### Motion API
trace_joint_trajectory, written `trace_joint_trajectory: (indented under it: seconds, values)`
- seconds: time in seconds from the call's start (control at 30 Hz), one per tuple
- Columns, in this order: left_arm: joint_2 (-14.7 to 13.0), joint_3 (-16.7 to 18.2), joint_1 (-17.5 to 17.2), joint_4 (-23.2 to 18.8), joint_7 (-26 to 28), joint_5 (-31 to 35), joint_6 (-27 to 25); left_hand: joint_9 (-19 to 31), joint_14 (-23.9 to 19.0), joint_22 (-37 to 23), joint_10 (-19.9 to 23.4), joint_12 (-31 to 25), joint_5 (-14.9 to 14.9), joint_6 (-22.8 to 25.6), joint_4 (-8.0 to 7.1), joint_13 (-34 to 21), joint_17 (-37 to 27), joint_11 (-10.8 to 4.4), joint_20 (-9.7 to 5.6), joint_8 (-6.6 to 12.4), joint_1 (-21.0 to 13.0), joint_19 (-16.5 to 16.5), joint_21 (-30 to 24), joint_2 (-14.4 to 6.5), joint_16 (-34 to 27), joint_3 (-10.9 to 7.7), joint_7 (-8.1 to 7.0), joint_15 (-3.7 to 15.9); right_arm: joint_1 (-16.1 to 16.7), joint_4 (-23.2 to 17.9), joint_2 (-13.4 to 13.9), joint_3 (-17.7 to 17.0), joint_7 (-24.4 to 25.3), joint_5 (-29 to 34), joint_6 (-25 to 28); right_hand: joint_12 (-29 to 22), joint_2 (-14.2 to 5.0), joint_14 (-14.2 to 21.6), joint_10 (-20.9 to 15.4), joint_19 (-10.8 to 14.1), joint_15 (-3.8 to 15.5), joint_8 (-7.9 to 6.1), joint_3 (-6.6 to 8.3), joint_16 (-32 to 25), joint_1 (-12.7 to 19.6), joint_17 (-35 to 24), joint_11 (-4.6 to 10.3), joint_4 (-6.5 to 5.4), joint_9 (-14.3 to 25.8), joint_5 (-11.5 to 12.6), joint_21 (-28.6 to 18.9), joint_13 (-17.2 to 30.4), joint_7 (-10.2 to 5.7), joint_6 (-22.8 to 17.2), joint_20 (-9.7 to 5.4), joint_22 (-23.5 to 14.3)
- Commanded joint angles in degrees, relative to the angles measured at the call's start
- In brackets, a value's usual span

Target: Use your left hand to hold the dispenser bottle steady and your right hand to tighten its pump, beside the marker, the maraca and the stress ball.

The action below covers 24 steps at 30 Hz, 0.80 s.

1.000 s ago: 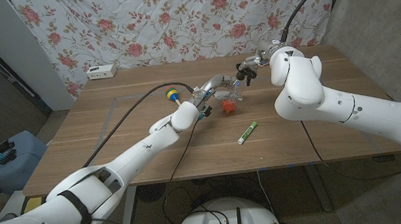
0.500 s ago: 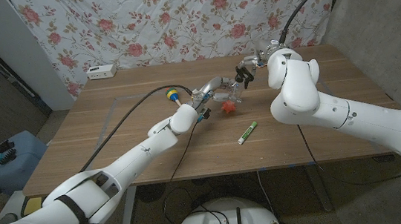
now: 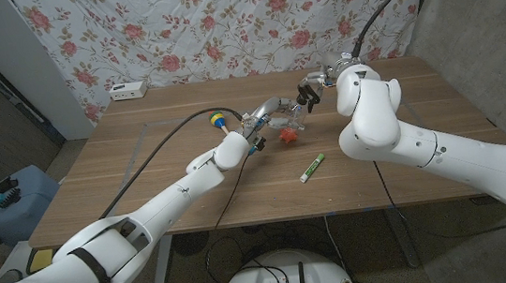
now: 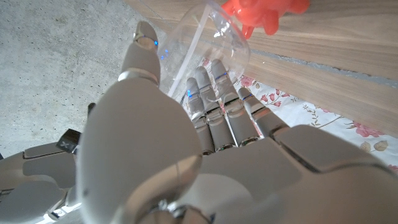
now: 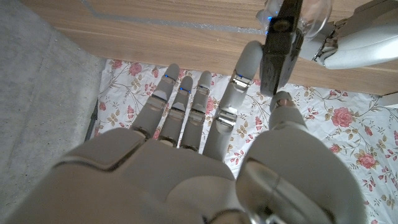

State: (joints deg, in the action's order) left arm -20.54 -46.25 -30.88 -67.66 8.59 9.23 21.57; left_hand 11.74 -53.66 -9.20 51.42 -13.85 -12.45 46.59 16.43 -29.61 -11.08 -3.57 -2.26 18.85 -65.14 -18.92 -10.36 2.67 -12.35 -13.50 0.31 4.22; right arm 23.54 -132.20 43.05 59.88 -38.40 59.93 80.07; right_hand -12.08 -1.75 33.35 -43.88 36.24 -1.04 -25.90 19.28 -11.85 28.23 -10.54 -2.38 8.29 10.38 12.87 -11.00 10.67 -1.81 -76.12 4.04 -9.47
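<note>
The clear dispenser bottle stands mid-table, and my left hand grips its body from the left. In the left wrist view my fingers wrap the transparent bottle. My right hand comes in from behind and to the right, and pinches the black pump at the bottle's top. The right wrist view shows the pump held between thumb and a finger. The red stress ball lies just in front of the bottle, and it shows as a red stress ball past the bottle in the left wrist view.
A green and white marker lies nearer the front edge, right of centre. The maraca, yellow, blue and green, sits left of my left hand. A white power strip rests at the far left corner. A floral cloth hangs behind the table.
My right forearm and elbow have swung slightly left. Both hands keep their hold on the bottle and the pump.
</note>
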Motion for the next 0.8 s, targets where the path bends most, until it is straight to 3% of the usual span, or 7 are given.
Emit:
trace_joint_trajectory:
  seconds: [0.03,0.33,0.5,0.8]
  values:
    - [0.34,0.11,0.20,0.32,0.31,0.18,0.71,0.18,-4.19,-0.09,4.29,-0.36,-0.38,12.92,-7.43,-0.15,-0.19,-3.50,-5.01,0.08,0.26,-0.30,0.04,-6.80,-0.29,-7.77,-2.97,7.29,1.81,-1.13,1.07,-0.91,0.54,2.82,-0.08,0.37,0.53,-0.39,0.57,-0.46,-0.34,0.91,-0.15,0.27,-0.96,-0.20,-0.07,-0.32,0.24,-0.43,0.20,0.09,0.16,1.66,0.12,-0.30]
    - [0.39,0.18,0.27,0.42,0.33,0.15,1.02,0.18,-4.21,-0.09,4.33,-0.29,-0.38,13.10,-7.44,-0.15,-0.12,-3.39,-5.08,0.11,0.28,-0.30,0.04,-6.80,-0.26,-7.80,-2.82,7.31,2.72,-2.92,2.39,-1.74,1.61,4.06,-0.53,0.57,1.05,-0.76,0.66,-0.69,-0.44,1.82,-0.69,0.37,-2.28,-0.35,-0.22,-0.75,0.30,-0.71,0.22,0.14,0.35,2.88,0.19,-0.31]
    - [0.51,0.32,0.28,0.79,0.27,-0.20,1.42,0.18,-4.17,-0.09,4.42,-0.28,-0.39,13.04,-7.42,-0.15,-0.10,-3.45,-5.11,0.06,0.25,-0.31,0.04,-6.81,-0.23,-7.82,-2.79,7.30,3.87,-4.26,3.65,-3.16,3.19,3.15,-2.39,1.11,1.59,-1.82,1.86,-1.54,-0.78,3.65,-1.06,0.76,-3.43,-0.36,-0.40,-0.96,0.42,-0.96,0.41,0.21,0.20,6.18,0.39,-0.32]
    - [0.62,0.59,0.35,1.29,0.19,-0.71,1.99,0.18,-4.18,-0.09,4.50,-0.19,-0.38,13.09,-7.45,-0.12,-0.07,-3.41,-5.17,0.03,0.32,-0.33,0.04,-6.78,-0.21,-7.80,-2.97,7.34,5.28,-6.42,6.30,-6.06,1.69,2.76,-6.83,1.88,2.73,-5.01,5.72,-4.29,-1.78,7.04,-1.72,1.35,-5.37,-0.38,-0.60,-1.08,0.77,-1.42,0.72,0.36,0.42,12.26,0.87,-0.31]
